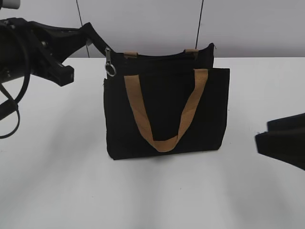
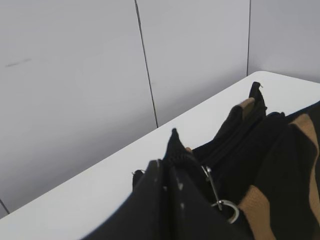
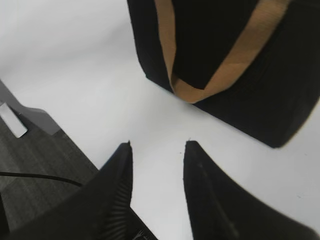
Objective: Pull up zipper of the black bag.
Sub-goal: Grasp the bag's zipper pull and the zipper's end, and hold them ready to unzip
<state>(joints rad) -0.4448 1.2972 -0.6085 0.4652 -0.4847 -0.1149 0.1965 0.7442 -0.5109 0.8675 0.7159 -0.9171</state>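
The black bag (image 1: 167,112) stands upright in the middle of the white table, with a tan loop handle (image 1: 164,138) hanging down its front. The zipper (image 1: 162,54) runs along the top rim between two tan tabs. My left gripper (image 1: 96,34) is shut on the black fabric tip at the bag's top left corner, as the left wrist view (image 2: 167,167) shows. A silvery metal clip with a ring (image 1: 110,66) hangs just below that corner (image 2: 222,195). My right gripper (image 3: 157,145) is open and empty, well above the table, off to the right of the bag.
A pale panelled wall (image 1: 157,24) stands close behind the bag. The white table (image 1: 157,195) stretches in front of the bag and to both sides. The table's edge and a dark floor (image 3: 35,170) show at the left of the right wrist view.
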